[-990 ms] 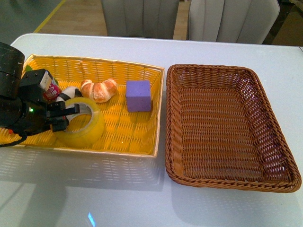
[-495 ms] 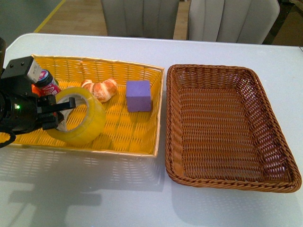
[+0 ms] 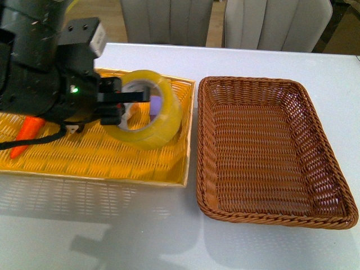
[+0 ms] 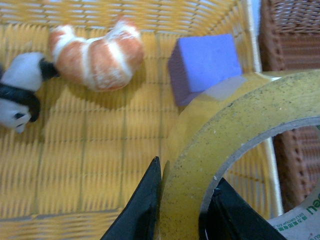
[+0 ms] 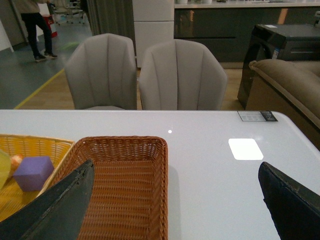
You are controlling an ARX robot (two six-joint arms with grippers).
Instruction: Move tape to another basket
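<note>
The tape [image 3: 160, 121], a wide translucent yellow roll, hangs on edge above the right part of the yellow tray [image 3: 84, 154]. My left gripper [image 3: 134, 108] is shut on it, one finger inside the core and one outside the wall. In the left wrist view the tape [image 4: 225, 135] fills the near corner between the black fingers [image 4: 147, 205]. The brown basket [image 3: 264, 152] lies to the right of the tray and holds nothing; its near-left rim is close beside the tape. My right gripper [image 5: 175, 200] stands open above the white table, back from the near side of the basket [image 5: 120, 185].
The yellow tray [image 4: 90, 165] holds a croissant [image 4: 97, 55], a purple block [image 4: 205, 62] and a panda toy [image 4: 17, 90]. An orange carrot [image 3: 25, 135] lies at its left end. Two grey chairs [image 5: 145, 72] stand behind the table.
My left gripper has risen from the tray's left end and moved right with the tape, which now hangs near the tray's right side, close to the brown basket.
</note>
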